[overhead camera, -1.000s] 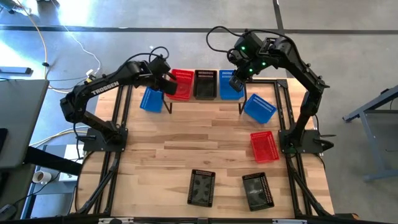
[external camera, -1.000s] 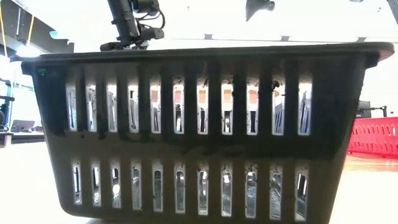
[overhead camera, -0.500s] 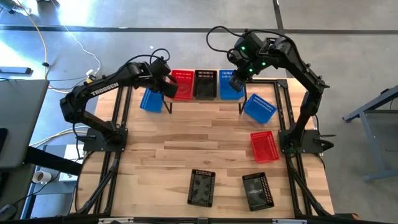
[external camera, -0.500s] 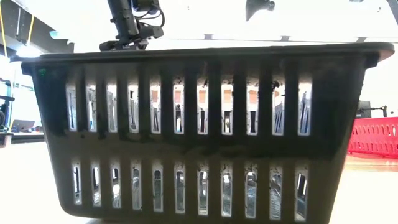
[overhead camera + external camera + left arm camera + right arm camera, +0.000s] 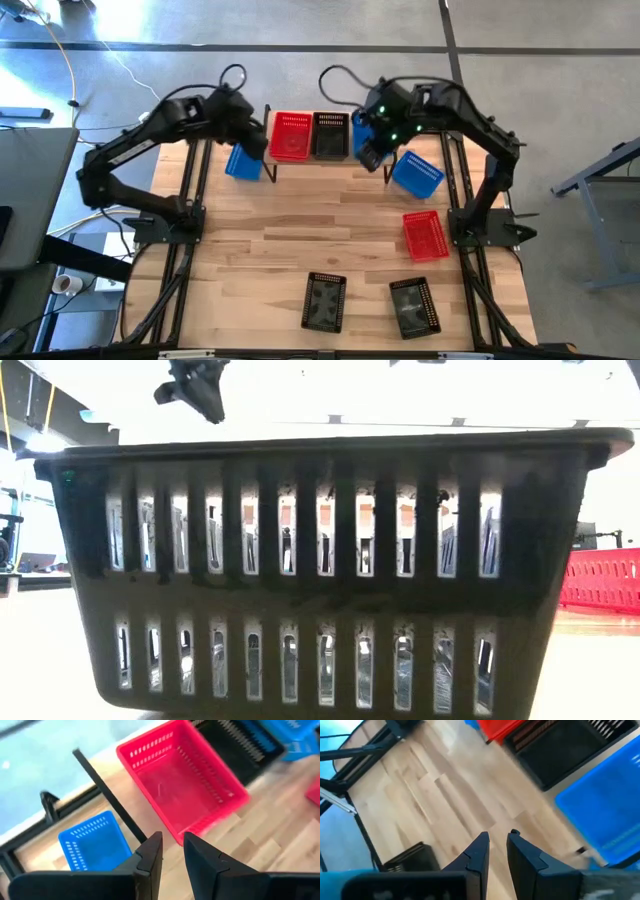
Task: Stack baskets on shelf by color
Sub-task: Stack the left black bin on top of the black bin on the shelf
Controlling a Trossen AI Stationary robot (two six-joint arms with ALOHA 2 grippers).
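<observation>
On the shelf (image 5: 312, 161) at the table's far edge stand a red basket (image 5: 291, 135), a black basket (image 5: 330, 135) and a blue basket (image 5: 360, 130) side by side. My left gripper (image 5: 258, 135) hangs above the shelf's left end, open and empty, just left of the red basket (image 5: 185, 785). My right gripper (image 5: 368, 158) hovers over the front of the shelf's blue basket (image 5: 605, 815), also open and empty. Loose baskets rest on their bottoms on the table: blue (image 5: 243, 160), blue (image 5: 416, 172), red (image 5: 424, 235), black (image 5: 324, 300) and black (image 5: 414, 306).
The near black basket (image 5: 320, 560) fills the low view, with the red one (image 5: 600, 580) to its right. Both arm bases stand at the table's left and right edges. Bare wood lies in the table's middle (image 5: 320, 215).
My left gripper has risen and drawn back from the red basket on the shelf, toward the table's far left, rolling as it went. My right gripper has swung toward the table's near edge and a little left, now over the front of the shelf's blue basket. The baskets stay put.
</observation>
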